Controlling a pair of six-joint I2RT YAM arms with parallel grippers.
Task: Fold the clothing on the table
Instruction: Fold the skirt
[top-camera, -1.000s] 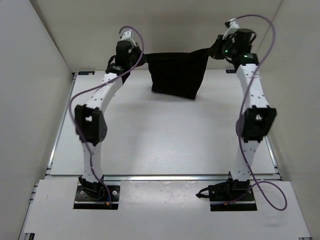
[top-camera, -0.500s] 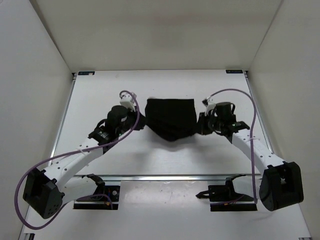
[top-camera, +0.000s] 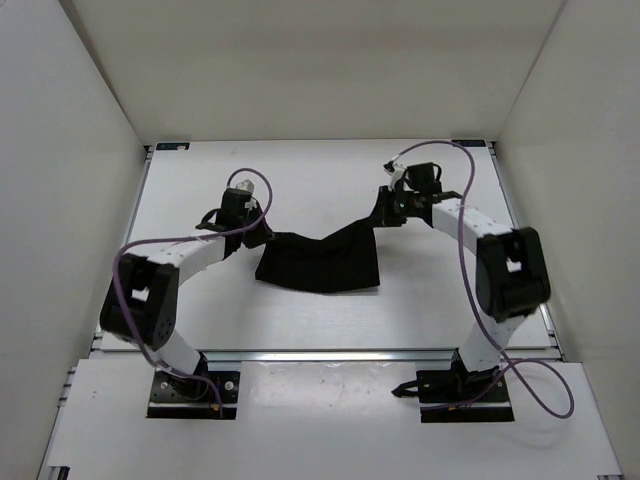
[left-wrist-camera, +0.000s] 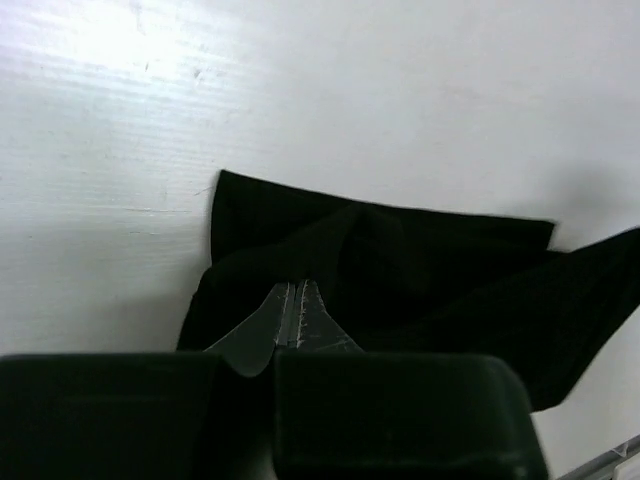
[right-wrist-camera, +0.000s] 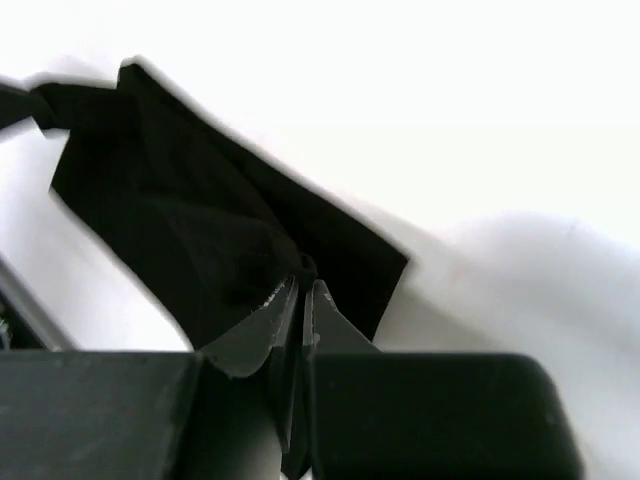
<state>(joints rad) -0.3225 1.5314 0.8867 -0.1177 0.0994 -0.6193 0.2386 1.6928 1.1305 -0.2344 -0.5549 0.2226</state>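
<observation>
Presently the left claw (top-camera: 258, 236) and right claw (top-camera: 383, 214) are clamping shut on opposite corners of the clothing (top-camera: 322, 264); it is sagging between them, stretched left-to-right, draping onto the desk (top-camera: 300, 180).

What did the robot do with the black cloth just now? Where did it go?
The left arm and right arm carried the clothing from the far end of the table back towards their bases, then out a little. It now sags between them mid-table. Nothing was let go: both jaws stayed shut on its corners.
</observation>
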